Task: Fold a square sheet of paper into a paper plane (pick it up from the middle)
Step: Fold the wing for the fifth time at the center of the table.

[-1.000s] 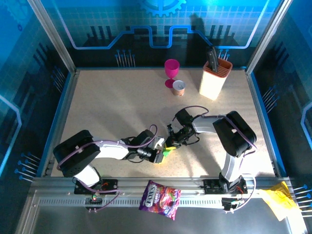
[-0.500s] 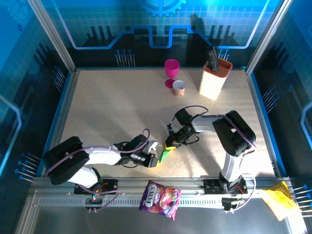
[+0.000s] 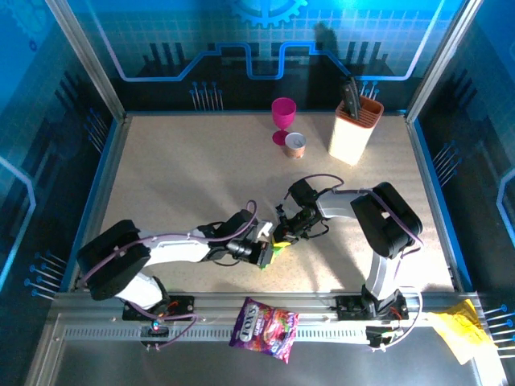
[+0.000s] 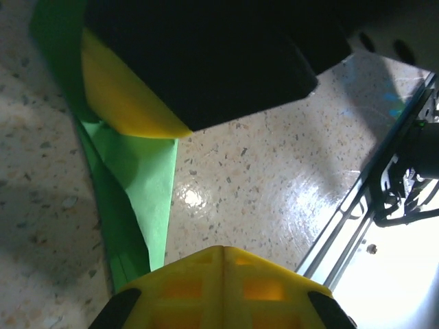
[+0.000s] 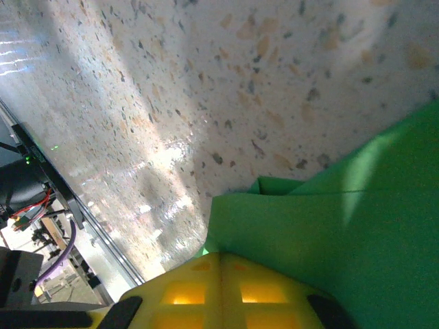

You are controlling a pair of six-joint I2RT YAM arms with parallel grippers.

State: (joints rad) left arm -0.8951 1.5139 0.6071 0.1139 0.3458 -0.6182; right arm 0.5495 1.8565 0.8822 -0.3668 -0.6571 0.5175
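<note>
Could skew the crease or tear the partly folded square sheet of paper [image 3: 277,247], on the table [image 3: 185,177] just below the overhead view's middle, if dragged sideways under the left gripper [image 3: 265,252] and right gripper [image 3: 283,234], 2 closed tips crowded together.

The tabletop [image 3: 177,185] I work over is a pale speckled slab, glossy where the lamps catch it. Toward the near side of its middle lies the green paper [image 3: 277,248], creased into overlapping flaps, with bare surface all around it. Along the far side stand a magenta goblet [image 3: 283,112], a small copper-coloured can [image 3: 295,145] just beside it, and a cream knife block [image 3: 352,133] further right.
</note>
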